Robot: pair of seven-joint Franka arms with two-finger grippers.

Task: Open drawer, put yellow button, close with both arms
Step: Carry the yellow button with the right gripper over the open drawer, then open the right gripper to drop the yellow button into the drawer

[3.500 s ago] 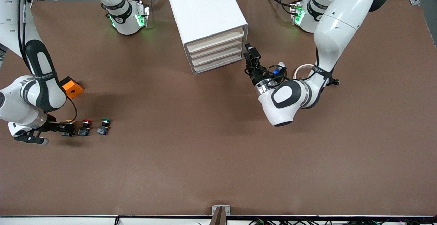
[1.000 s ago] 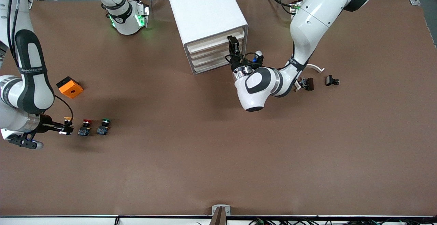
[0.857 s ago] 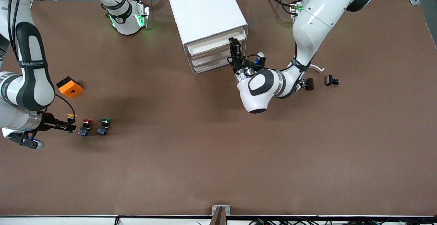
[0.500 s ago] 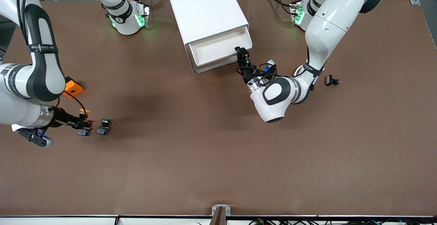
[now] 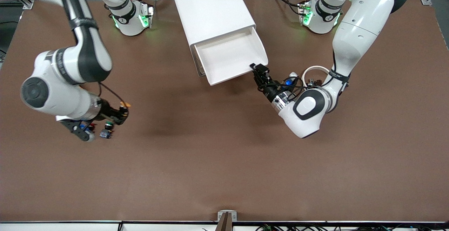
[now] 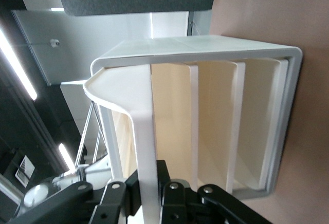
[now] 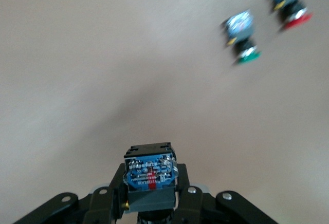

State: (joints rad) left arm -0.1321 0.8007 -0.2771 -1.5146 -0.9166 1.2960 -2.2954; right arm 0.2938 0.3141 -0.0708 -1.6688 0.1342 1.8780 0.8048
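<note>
The white cabinet [image 5: 210, 10] stands at the table's robot side, and its top drawer [image 5: 229, 57] is pulled far out, with nothing in it. My left gripper [image 5: 258, 69] is shut on the drawer's front lip at the corner toward the left arm's end. In the left wrist view that lip [image 6: 145, 131] runs between the left gripper's [image 6: 149, 193] black pads. My right gripper [image 5: 122, 111] hangs over the table, shut on the yellow button [image 5: 127, 104]. The right wrist view shows the button's blue base [image 7: 150, 172] clamped in the right gripper [image 7: 150, 196].
A green-capped button [image 5: 106, 131] stands on the table under the right hand, with a red-capped one [image 7: 290, 3] beside it. A white ring [image 5: 313, 70] lies partly hidden by the left arm's wrist.
The left gripper has drawn the top drawer out toward the front camera. The right gripper has lifted the yellow button off the table and carried it toward the cabinet's side.
</note>
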